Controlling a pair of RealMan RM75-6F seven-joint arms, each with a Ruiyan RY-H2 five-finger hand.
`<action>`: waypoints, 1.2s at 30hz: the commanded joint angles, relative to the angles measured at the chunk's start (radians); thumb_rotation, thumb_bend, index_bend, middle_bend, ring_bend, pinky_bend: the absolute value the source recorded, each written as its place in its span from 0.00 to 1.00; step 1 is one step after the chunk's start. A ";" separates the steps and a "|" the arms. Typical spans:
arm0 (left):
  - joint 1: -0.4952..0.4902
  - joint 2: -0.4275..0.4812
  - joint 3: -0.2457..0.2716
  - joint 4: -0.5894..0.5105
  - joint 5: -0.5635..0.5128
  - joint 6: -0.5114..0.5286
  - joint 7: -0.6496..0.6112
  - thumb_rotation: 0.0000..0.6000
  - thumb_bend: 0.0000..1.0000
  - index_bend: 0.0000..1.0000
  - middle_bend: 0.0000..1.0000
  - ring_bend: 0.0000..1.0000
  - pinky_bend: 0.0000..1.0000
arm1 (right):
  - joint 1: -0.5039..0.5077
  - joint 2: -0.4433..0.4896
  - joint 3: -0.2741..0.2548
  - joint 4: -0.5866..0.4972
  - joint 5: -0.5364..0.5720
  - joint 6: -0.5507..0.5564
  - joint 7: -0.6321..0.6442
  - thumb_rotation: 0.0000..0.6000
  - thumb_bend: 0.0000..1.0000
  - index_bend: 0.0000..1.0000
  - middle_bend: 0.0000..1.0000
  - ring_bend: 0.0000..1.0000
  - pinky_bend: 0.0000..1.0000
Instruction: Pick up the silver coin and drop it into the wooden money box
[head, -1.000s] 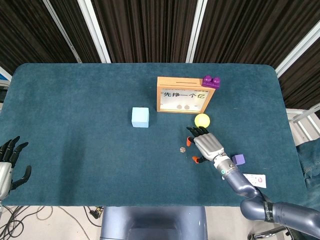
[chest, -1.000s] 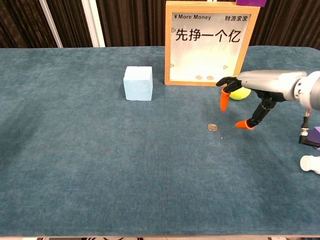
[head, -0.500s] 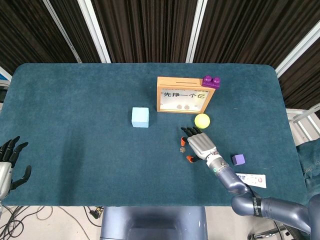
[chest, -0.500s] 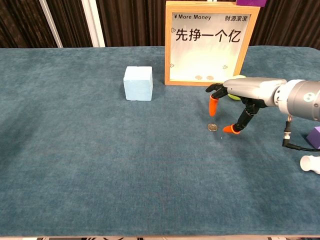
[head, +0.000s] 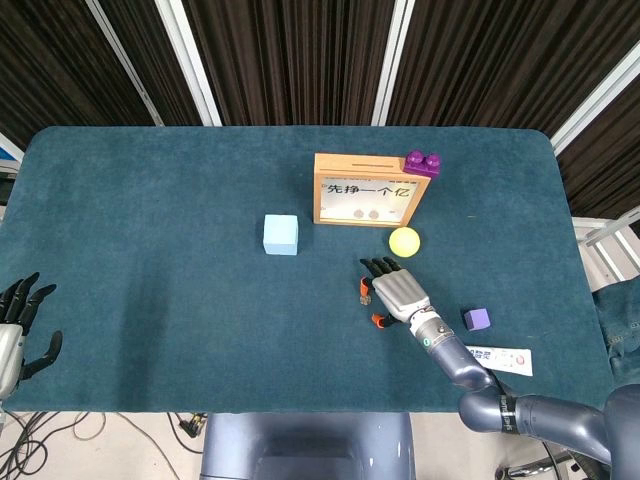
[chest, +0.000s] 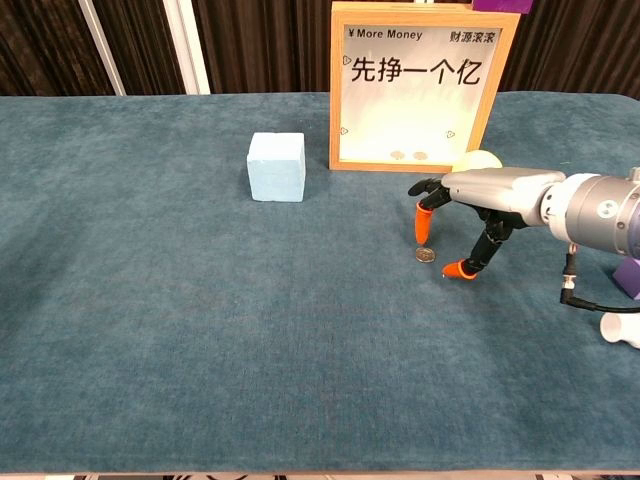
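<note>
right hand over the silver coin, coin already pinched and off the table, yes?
No. The right hand is over the silver coin, but the coin lies flat on the table between two orange fingertips, not pinched; the chest view shows it.

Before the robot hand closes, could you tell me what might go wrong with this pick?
The silver coin lies flat on the soft table cloth, so the right robot hand could slide it rather than lift it. The yellow ball sits just behind the hand and might get nudged toward the wooden money box.
</note>
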 joint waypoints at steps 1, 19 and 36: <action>0.000 0.000 0.000 0.000 0.000 0.000 0.000 1.00 0.43 0.17 0.01 0.00 0.10 | 0.002 -0.004 -0.002 0.004 0.002 0.001 0.000 1.00 0.36 0.41 0.00 0.00 0.00; 0.000 0.001 0.000 0.000 -0.002 -0.002 0.003 1.00 0.43 0.17 0.01 0.00 0.10 | 0.013 -0.020 -0.009 0.022 0.026 -0.004 -0.004 1.00 0.36 0.41 0.00 0.00 0.00; 0.001 0.000 0.000 0.000 -0.002 -0.001 0.006 1.00 0.43 0.17 0.01 0.00 0.10 | 0.022 -0.029 -0.013 0.038 0.055 -0.009 -0.011 1.00 0.36 0.41 0.00 0.00 0.00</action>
